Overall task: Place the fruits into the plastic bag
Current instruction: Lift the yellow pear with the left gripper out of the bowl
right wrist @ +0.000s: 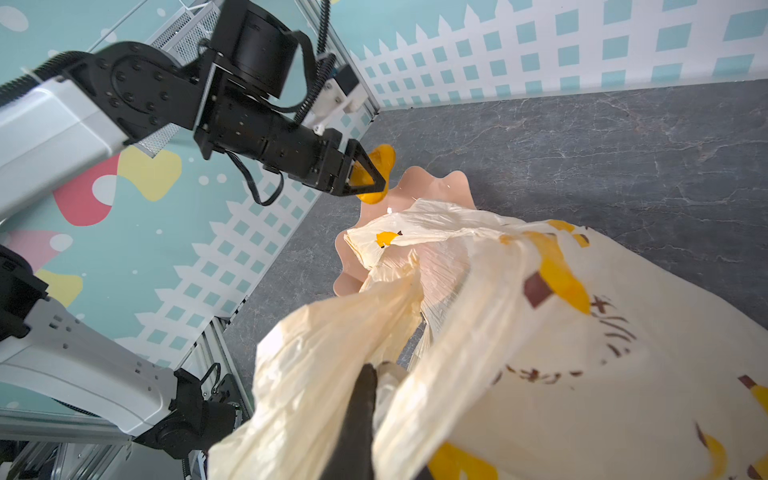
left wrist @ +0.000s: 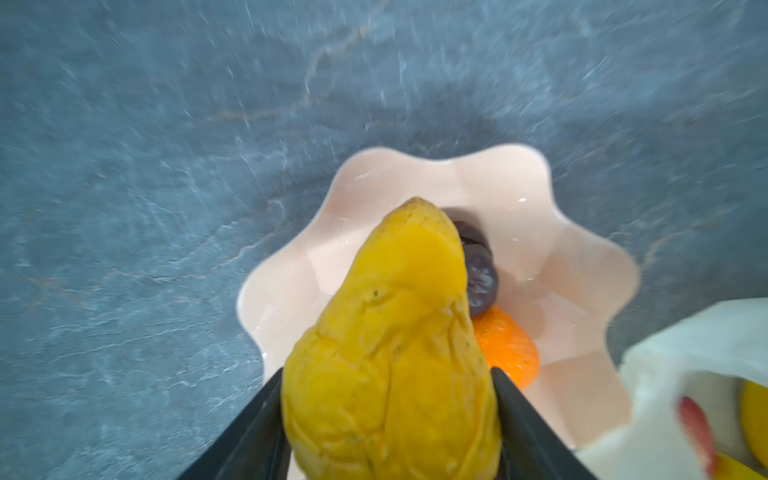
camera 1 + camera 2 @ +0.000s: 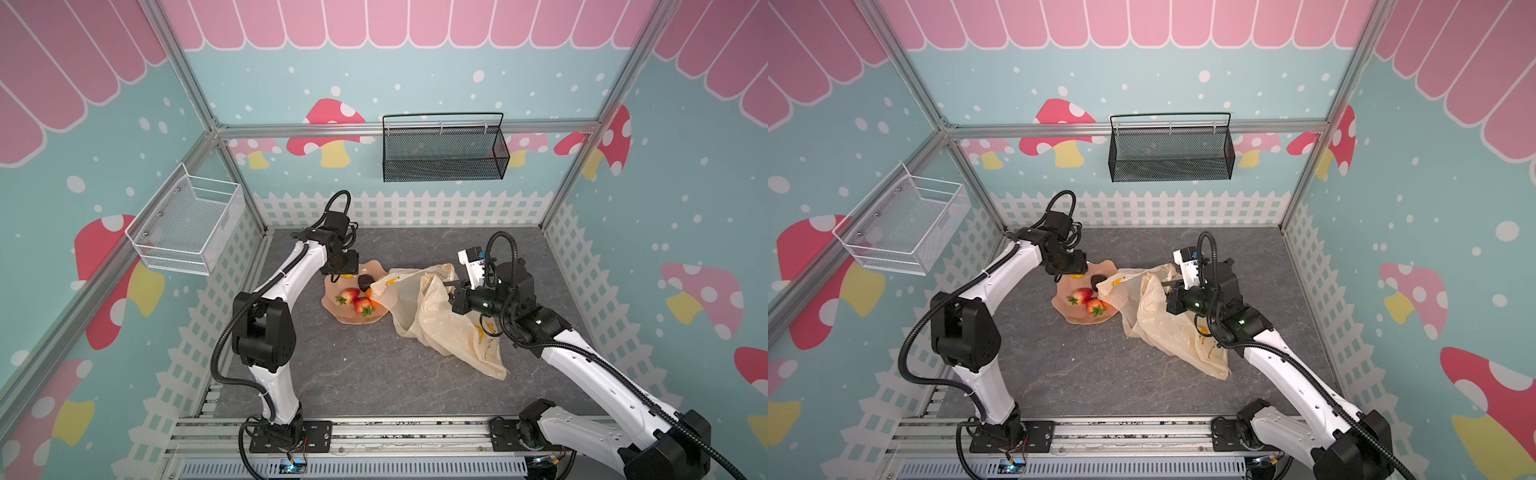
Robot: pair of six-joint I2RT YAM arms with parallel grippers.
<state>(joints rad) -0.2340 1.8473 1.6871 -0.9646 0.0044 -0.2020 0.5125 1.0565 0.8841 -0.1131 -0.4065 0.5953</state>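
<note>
My left gripper [image 2: 388,374] is shut on a wrinkled yellow fruit piece [image 2: 395,332] and holds it above the far edge of the pink wavy dish [image 3: 332,291]. On the dish lie two red strawberries [image 3: 349,295] [image 3: 363,306], an orange [image 2: 507,349] and a dark round fruit [image 2: 480,278]. The cream plastic bag [image 3: 436,316] with banana prints lies crumpled to the right of the dish, its mouth over the dish's rim. My right gripper [image 1: 370,374] is shut on a fold of the bag near its mouth and lifts it. Both top views show the right gripper [image 3: 1167,284] at the bag's upper side.
A white wire basket [image 3: 187,220] hangs on the left wall and a black mesh basket [image 3: 444,149] on the back wall. Grey stone-patterned table [image 3: 353,374] lies in front of the dish and bag. The arm bases stand on the front rail.
</note>
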